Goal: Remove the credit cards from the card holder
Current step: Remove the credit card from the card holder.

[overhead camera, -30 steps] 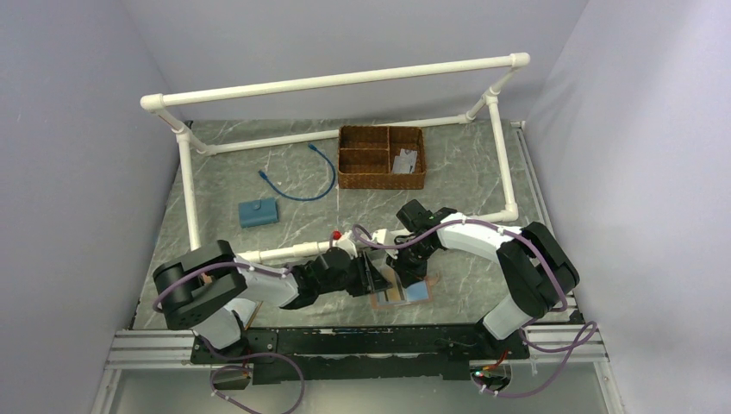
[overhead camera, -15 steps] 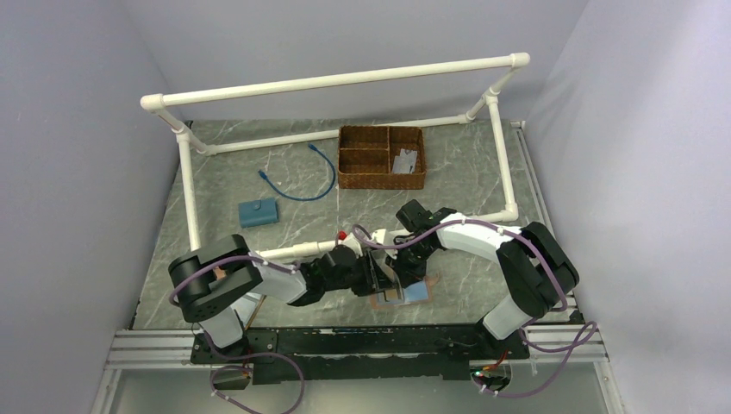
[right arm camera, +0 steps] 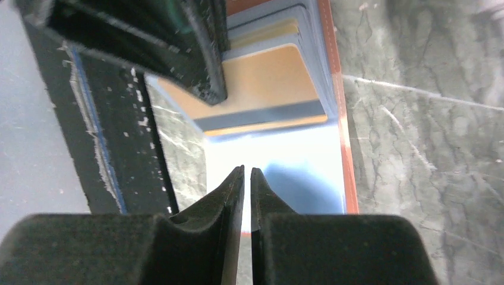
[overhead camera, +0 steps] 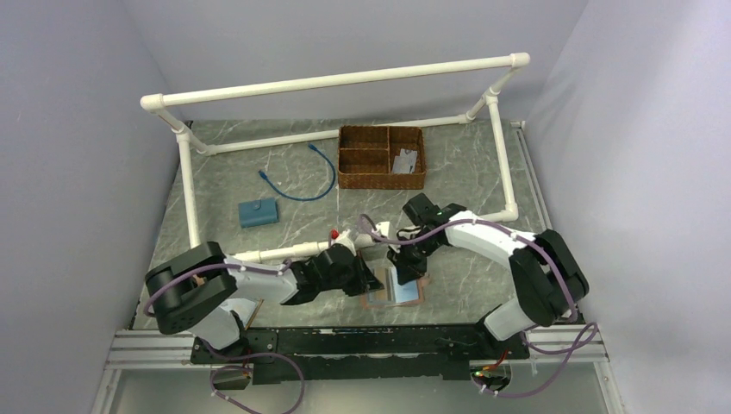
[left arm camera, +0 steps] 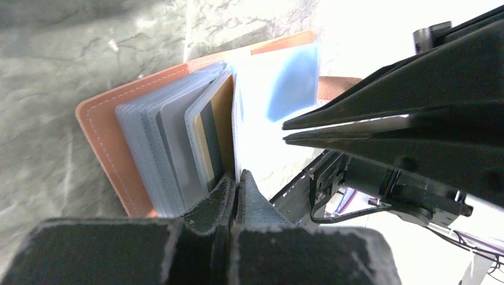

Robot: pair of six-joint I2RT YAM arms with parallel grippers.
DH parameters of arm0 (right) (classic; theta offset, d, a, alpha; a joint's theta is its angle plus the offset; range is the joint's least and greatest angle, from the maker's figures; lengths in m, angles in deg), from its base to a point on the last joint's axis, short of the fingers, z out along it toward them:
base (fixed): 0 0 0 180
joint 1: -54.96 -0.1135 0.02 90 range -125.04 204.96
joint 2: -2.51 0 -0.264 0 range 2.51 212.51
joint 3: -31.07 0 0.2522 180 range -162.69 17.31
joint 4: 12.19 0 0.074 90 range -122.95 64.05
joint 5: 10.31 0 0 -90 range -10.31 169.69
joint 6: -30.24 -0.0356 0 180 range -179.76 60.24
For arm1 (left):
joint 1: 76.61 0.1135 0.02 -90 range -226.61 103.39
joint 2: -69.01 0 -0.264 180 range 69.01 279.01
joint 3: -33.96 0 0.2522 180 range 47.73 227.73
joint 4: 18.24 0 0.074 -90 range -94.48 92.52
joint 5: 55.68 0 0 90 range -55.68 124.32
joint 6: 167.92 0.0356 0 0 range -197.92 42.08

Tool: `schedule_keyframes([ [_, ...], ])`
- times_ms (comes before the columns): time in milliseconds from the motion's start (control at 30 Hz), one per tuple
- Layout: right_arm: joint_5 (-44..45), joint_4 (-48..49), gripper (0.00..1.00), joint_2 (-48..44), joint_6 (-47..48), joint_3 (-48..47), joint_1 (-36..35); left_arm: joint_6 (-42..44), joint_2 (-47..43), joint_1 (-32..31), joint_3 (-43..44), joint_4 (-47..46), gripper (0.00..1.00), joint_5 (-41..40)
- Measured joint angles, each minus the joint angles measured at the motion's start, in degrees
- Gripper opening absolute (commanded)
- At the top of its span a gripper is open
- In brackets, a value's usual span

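Note:
The card holder (overhead camera: pixel 380 302) lies open on the table, reddish-brown leather (left arm camera: pixel 98 136) with grey-blue sleeves fanned up. A yellowish-tan credit card (left arm camera: pixel 220 122) with a dark stripe sits in one sleeve, and it also shows in the right wrist view (right arm camera: pixel 261 83). My left gripper (overhead camera: pixel 372 278) is shut, its tips (left arm camera: pixel 236 178) against the near edge of the sleeves. I cannot tell whether a sleeve edge is pinched. My right gripper (overhead camera: pixel 405 272) hovers over the glossy clear page (right arm camera: pixel 279 154). Only a narrow slit parts its jaws (right arm camera: pixel 247 172), with nothing in it.
A wicker basket (overhead camera: pixel 381 157) stands at the back with a small grey item inside. A blue cable (overhead camera: pixel 302 177) and a blue pouch (overhead camera: pixel 258 212) lie at the left. A white pipe frame (overhead camera: pixel 336 82) surrounds the table, with a low pipe (overhead camera: pixel 284 253) beside my left arm.
My left gripper has closed from part open to shut at the sleeves' edge. My right gripper has lifted slightly away and its jaws have parted a little. The holder now lies flatter.

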Motion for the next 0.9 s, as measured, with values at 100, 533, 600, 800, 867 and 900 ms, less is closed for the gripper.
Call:
schedule_keyframes([
  [100,-3.58,-1.11,0.14,-2.86,0.74,-0.42,1.36,1.46,-3.19,0.13,-3.19,-1.16,0.0,-0.74],
  [533,-16.59,-4.98,0.24,-3.93,1.77,-2.49,3.78,13.03,-11.91,0.28,-9.6,-12.57,0.0,-0.55],
  [600,-18.23,-5.68,0.25,-3.93,1.86,-2.64,5.6,14.34,-12.59,0.28,-10.34,-14.32,0.0,-0.11],
  [800,-22.23,-7.23,0.28,-3.93,1.92,-3.32,9.79,18.14,-13.86,0.35,-11.02,-17.35,0.0,1.31],
  [867,-23.74,-7.89,0.3,-3.91,1.95,-3.78,10.67,19.23,-13.86,0.39,-11.02,-18.56,0.0,1.99],
  [900,-24.65,-8.31,0.31,-3.89,1.95,-4.17,11.08,19.69,-13.86,0.39,-11.02,-19.28,0.0,2.38],
])
